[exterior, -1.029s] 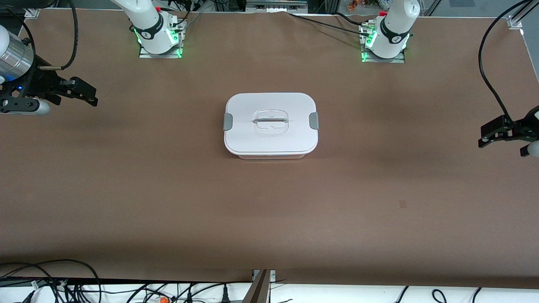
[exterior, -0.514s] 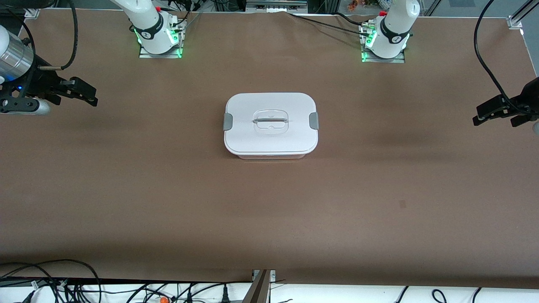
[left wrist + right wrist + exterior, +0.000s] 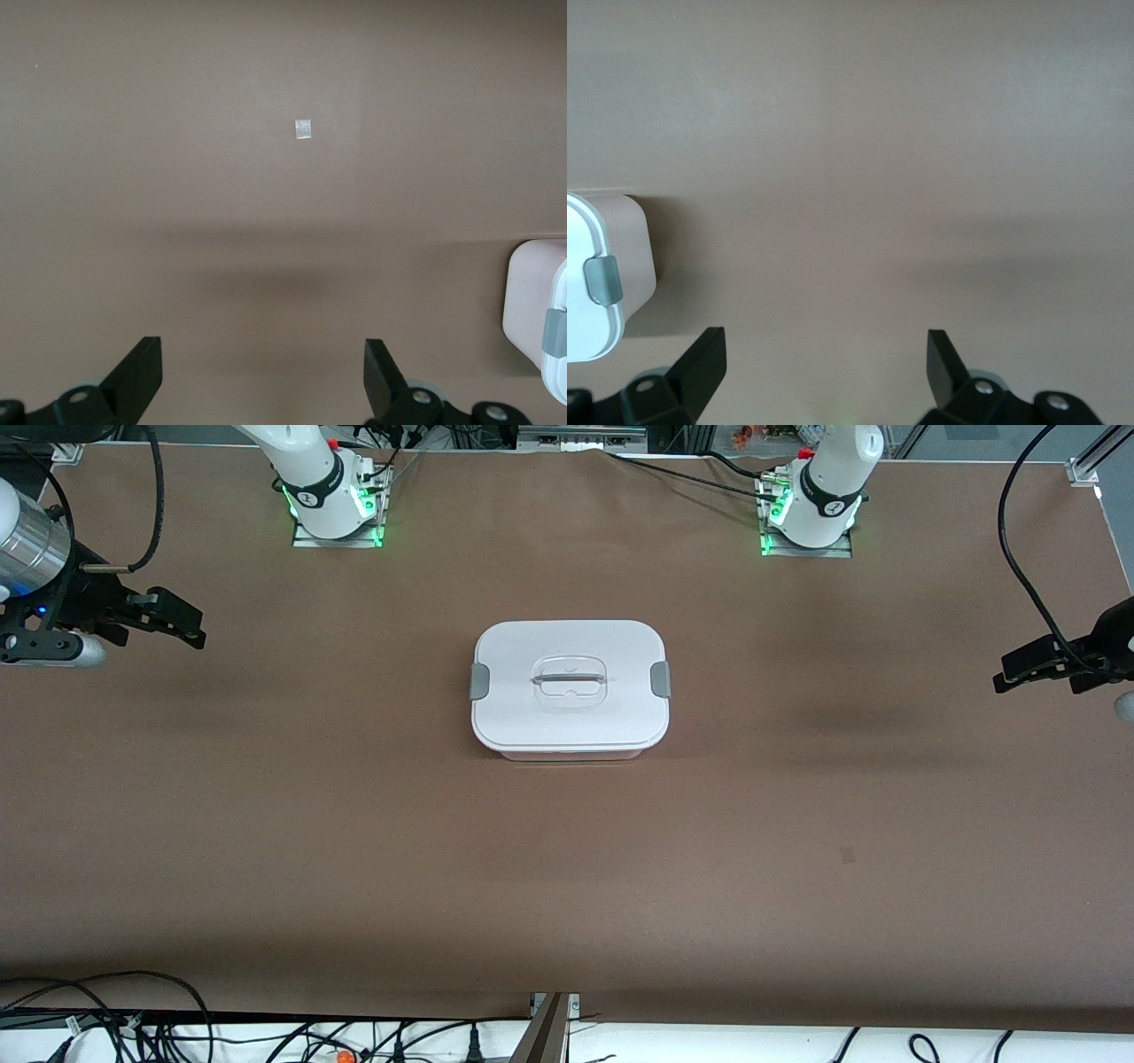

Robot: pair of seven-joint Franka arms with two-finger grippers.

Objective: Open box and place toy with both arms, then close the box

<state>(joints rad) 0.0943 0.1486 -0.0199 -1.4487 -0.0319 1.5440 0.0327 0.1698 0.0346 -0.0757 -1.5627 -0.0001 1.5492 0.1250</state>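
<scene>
The box (image 3: 570, 688) stands shut in the middle of the brown table, its white lid held by two grey side clips (image 3: 479, 681) with a clear recessed handle (image 3: 569, 680) between them. The toy is out of view. My left gripper (image 3: 1036, 673) hangs open over the table's left-arm end, well apart from the box. In the left wrist view the left gripper (image 3: 263, 372) has bare table between its fingers and a corner of the box (image 3: 532, 310) at the edge. My right gripper (image 3: 159, 633) is open over the right-arm end; the right wrist view shows the right gripper (image 3: 824, 363) empty, beside the box (image 3: 602, 266).
A small pale tape mark (image 3: 847, 855) lies on the table nearer the front camera, toward the left arm's end, seen also as the tape mark (image 3: 304, 129). Cables (image 3: 133, 1027) trail along the front edge. The arm bases (image 3: 337, 505) stand at the table's top edge.
The left gripper has risen in the front view, away from the front camera's side, and turned slightly. The right arm and the box have not moved.
</scene>
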